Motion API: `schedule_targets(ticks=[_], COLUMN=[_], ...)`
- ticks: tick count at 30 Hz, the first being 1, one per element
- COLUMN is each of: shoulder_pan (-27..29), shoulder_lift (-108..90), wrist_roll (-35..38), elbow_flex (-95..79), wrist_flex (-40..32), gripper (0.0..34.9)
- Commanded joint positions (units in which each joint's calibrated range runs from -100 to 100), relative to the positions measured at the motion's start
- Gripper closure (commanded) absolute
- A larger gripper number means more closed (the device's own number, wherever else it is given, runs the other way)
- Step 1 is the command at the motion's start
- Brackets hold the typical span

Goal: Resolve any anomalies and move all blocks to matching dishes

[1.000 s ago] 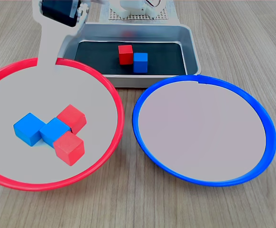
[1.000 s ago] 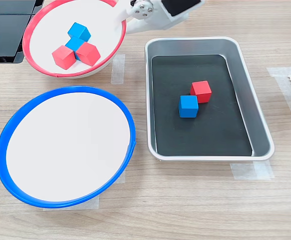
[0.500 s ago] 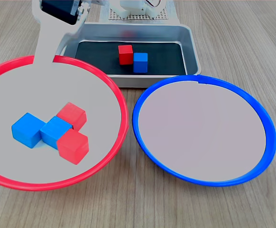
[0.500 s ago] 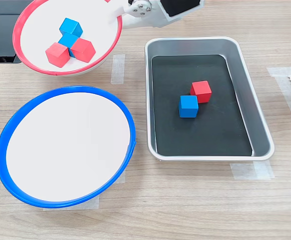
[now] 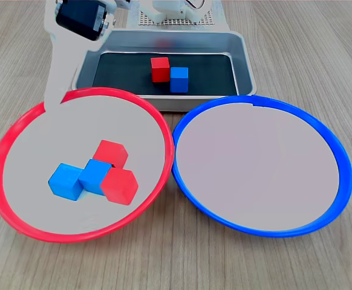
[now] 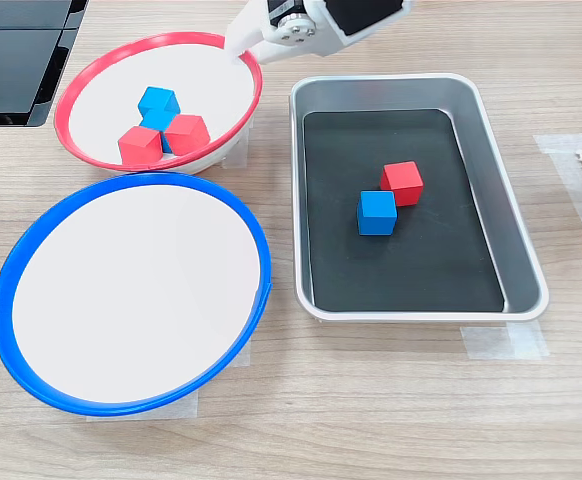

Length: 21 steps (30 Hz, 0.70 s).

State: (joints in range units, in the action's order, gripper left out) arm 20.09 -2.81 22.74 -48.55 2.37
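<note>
Since the earlier frames, the red-rimmed dish (image 5: 19, 130) has been carried toward the blue-rimmed dish (image 5: 191, 202) and now lies just beside it, rims almost touching in the first exterior view. It appears lowered too, nearer the table (image 5: 297, 48).

The gripper (image 6: 243, 42) is seen at the red-rimmed dish's far rim in the second exterior view, one pale finger (image 5: 58, 66) reaching down to the rim in the first exterior view. The rim seems pinched, yet the jaws are hidden, so whether they are closed on it cannot be told.

Inside the red-rimmed dish four blocks are clustered: two blue blocks (image 5: 65, 180) (image 5: 95, 176) and two red blocks (image 5: 110, 152) (image 5: 120, 185), touching. Behind the dishes, in the grey metal tray (image 5: 242, 57), a red block (image 5: 160, 68) and a blue block (image 5: 179, 79) stand side by side. The blue-rimmed dish is empty.

The dish should probably be set down level and released slowly, so the cluster is not tipped. The misplaced blue blocks could then be lifted out singly, each gripped from above on faces clear of its red neighbours.
</note>
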Motion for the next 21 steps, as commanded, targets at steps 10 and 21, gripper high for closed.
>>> schedule_targets(ticks=[10, 21], shoulder_pan=[1.32, 1.51], shoulder_lift=[3.45, 4.56], wrist_roll=[1.03, 1.27], elbow_flex=[8.90, 14.00], wrist_flex=[2.96, 4.53], gripper=[34.6, 34.8])
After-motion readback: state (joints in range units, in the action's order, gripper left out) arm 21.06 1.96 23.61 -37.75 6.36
